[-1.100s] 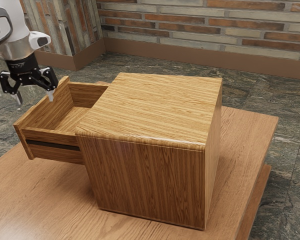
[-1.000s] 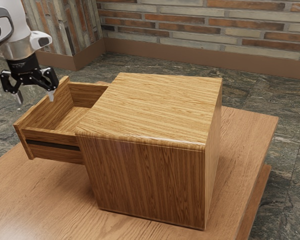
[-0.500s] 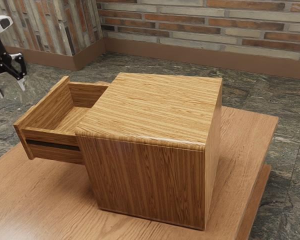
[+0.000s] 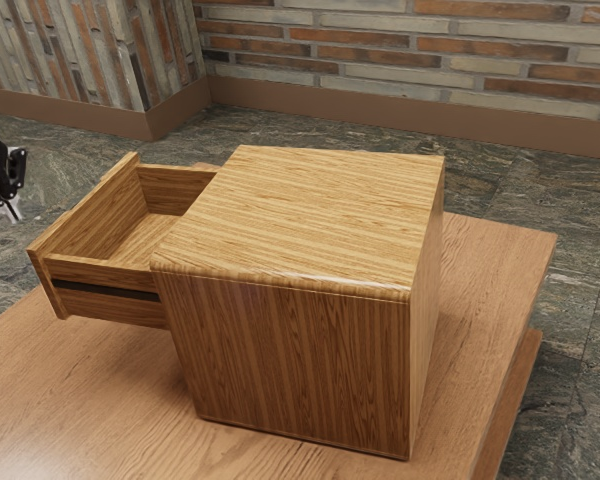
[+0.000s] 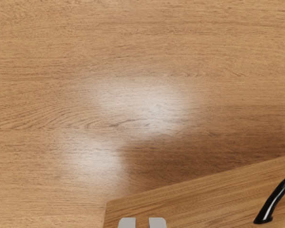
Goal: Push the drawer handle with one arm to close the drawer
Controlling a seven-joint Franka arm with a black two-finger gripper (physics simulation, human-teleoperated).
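Drawer (image 4: pixel 100 272) is well out of its cabinet (image 4: pixel 300 210), pulled toward the ext. view's left, w/ its inside showing from above. Going L to R in the ext. view: at the far edge I've got my gripper (image 4: pixel 16 213), partly cut off by the view's edge, tips pointing down, near the drawer's front panel but apart from it. Fingers are slightly parted, w/ a narrow gap and nothing held; I can see both fingertips (image 5: pixel 157 223) in the wrist cam, wood grain visible between them. Same cam gives me the black curved handle (image 5: pixel 278 197) on the front panel, off to one side of the fingertips & apart from them.

Next comes the drawer's side wall w/ a dark groove running lengthwise, its rear end inside the cabinet. Cabinet's a boxy wood unit, upright on the wood table (image 4: pixel 480 330), top surface lighter than the side facing the cam. Table runs on past it toward the ext. view's right. Behind: brick wall (image 4: pixel 400 45) w/ brown baseboard, plus dark stone floor (image 4: pixel 510 190).
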